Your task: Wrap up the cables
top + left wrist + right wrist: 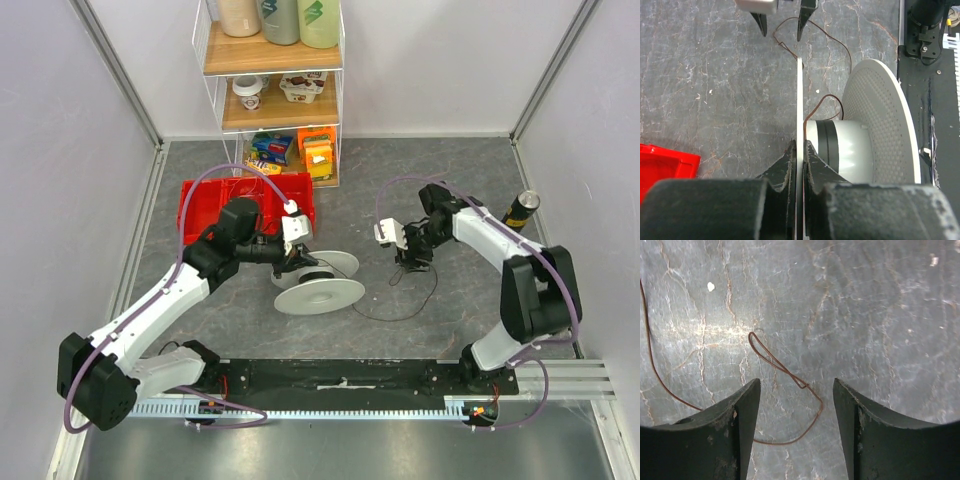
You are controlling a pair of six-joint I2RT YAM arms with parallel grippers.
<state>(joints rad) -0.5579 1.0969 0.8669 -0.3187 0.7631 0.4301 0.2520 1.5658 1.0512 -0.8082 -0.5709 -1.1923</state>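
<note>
Two arms work over a grey, stone-patterned table (pixel 450 170). The left gripper (pixel 295 262) is clamped on the thin rim of one disc of a white spool (pixel 320 296), which sits in the middle of the table. The right gripper (pixel 410 262) hangs just right of it with its fingers spread wide, grasping nothing.

The overhead view shows the fine dark wire (pixel 395 319) only faintly, curving across the table to the right of the spool, below the right gripper. The right wrist view makes it plain: the wire (pixel 785 371) is brown and lies on the table in a narrow kinked loop, between the parted fingers of the right gripper (pixel 796 390). They do not touch it.

The left wrist view shows the left gripper (pixel 799 150) pinching the disc edge-on, a dark band around the hub of the spool (pixel 880 115), and the wire (pixel 832 97) arching up off that hub. Beyond, the right gripper (pixel 781 25) stands over another bend of wire.

A red bin (pixel 200 205) lies far left, before a shelf (pixel 270 90) of bottles, cups and packets; their print is too small to read.
</note>
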